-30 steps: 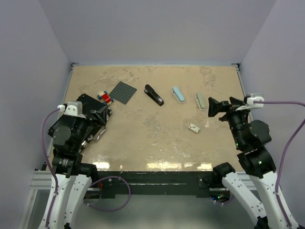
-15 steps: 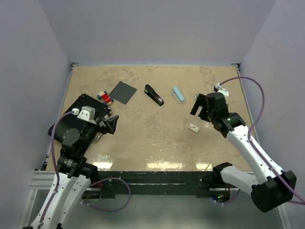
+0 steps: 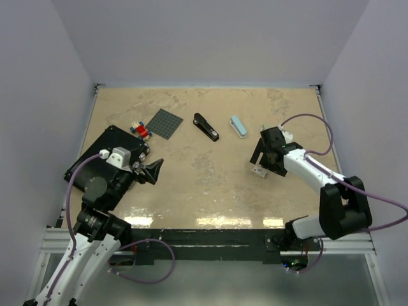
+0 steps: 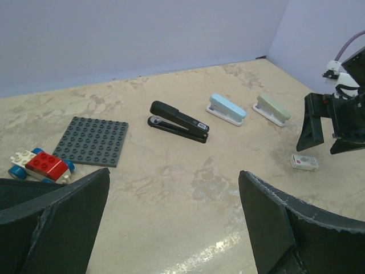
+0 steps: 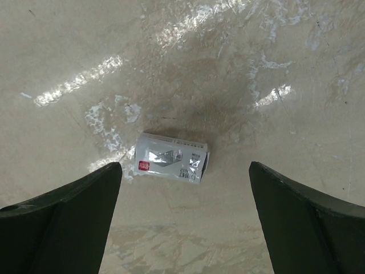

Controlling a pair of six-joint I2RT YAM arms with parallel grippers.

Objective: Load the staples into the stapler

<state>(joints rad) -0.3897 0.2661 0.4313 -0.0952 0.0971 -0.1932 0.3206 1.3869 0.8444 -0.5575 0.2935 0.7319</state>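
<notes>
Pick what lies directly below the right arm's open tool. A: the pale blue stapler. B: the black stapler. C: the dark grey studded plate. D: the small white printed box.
D: the right wrist view shows the small white printed box lying flat in the gap between the two dark fingers, and from above the right tool hangs over that box.
</notes>
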